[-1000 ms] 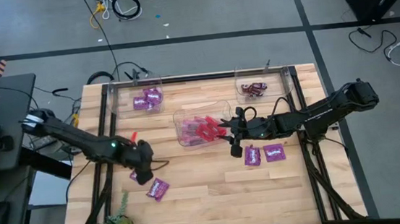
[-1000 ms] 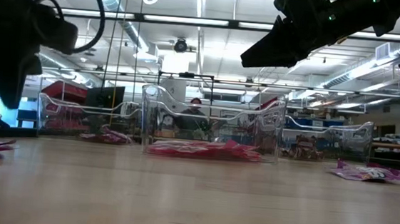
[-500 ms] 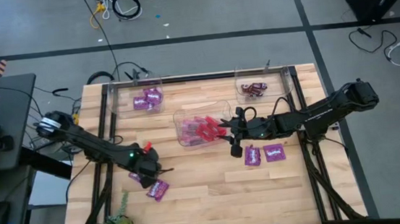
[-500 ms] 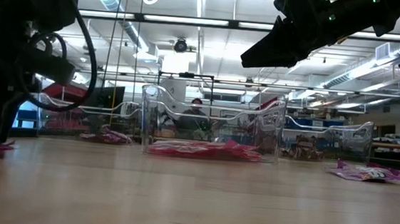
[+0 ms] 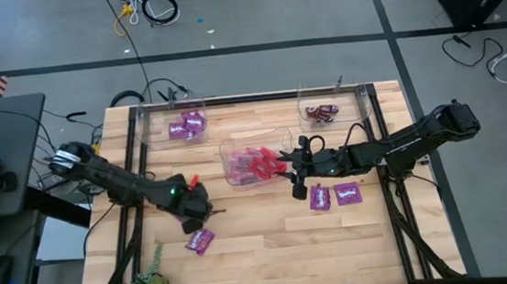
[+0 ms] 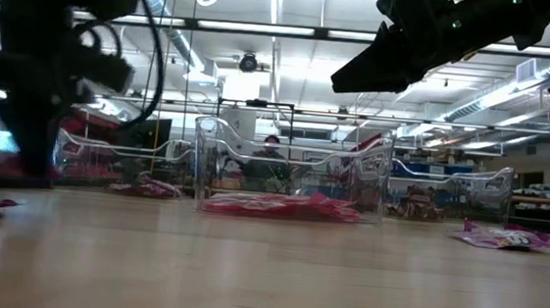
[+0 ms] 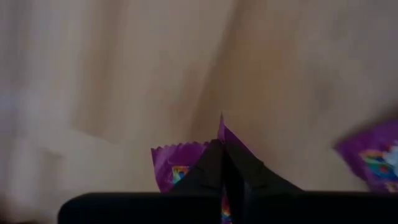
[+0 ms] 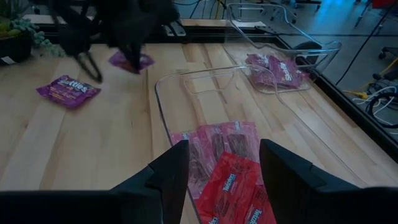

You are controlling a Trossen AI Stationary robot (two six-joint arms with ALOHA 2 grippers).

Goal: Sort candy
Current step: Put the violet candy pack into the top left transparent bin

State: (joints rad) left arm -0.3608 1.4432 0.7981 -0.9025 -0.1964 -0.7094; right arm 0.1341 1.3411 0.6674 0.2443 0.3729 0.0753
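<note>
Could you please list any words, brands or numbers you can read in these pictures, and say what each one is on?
Two brands can be read for certain.
Purple packet on the table: white lettering, "Skittles".
Red packets in the middle bin: white lettering, "Twizzlers".
Purple packet in the left gripper: print unreadable.

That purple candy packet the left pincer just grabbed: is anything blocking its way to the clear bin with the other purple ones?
Nothing visible: bare wood lies between the left pincer with its purple packet and the clear bin.
</note>
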